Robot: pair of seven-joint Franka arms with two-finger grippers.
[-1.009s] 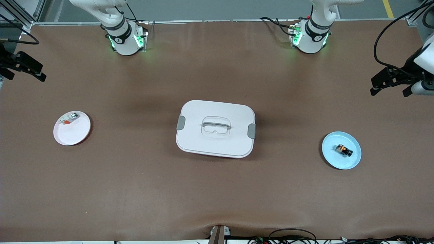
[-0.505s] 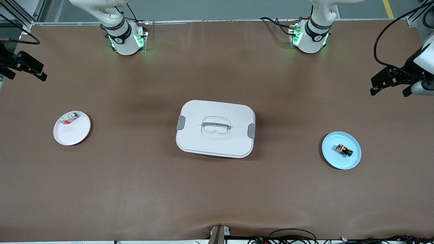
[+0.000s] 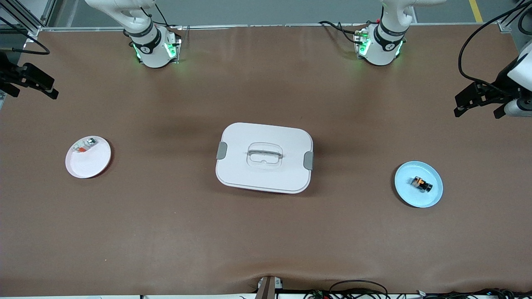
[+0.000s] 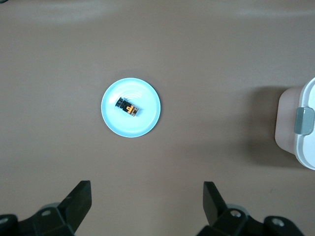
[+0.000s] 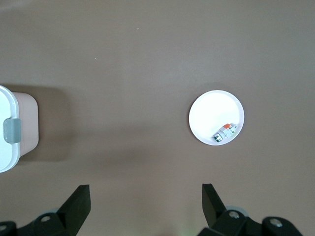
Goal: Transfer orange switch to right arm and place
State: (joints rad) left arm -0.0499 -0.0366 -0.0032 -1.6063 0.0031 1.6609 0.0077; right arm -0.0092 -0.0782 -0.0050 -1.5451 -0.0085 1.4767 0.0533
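Hovering, left pincer [image 3: 478,106]: up in the air over bare counter [image 3: 266,232] at the left arm's end, fingers [image 4: 78,201] spread wide with nothing between them.
Left pincer's wrist view: the two dark fingertips frame empty brown surface, with the blue plate well apart from them.
Right pincer [image 3: 35,85]: hanging over the edge of the counter at the right arm's end, its fingers [image 5: 78,204] spread wide too and holding nothing.
Orange switch [image 3: 421,183]: lying on its side in the middle of the blue plate [image 3: 432,199], black with an orange middle and a small metal end; no pincer touches it.
Blue plate: flat on the counter toward the left arm's end, nearer the front camera than the left pincer.
White box [image 3: 264,157]: in the middle of the counter, lid on, grey clips at both short ends, handle lying flat.
White plate [image 3: 93,164]: toward the right arm's end, well apart from the box.
Clear part [image 3: 84,145]: whitish with a red-orange bit, resting near that plate's rim.
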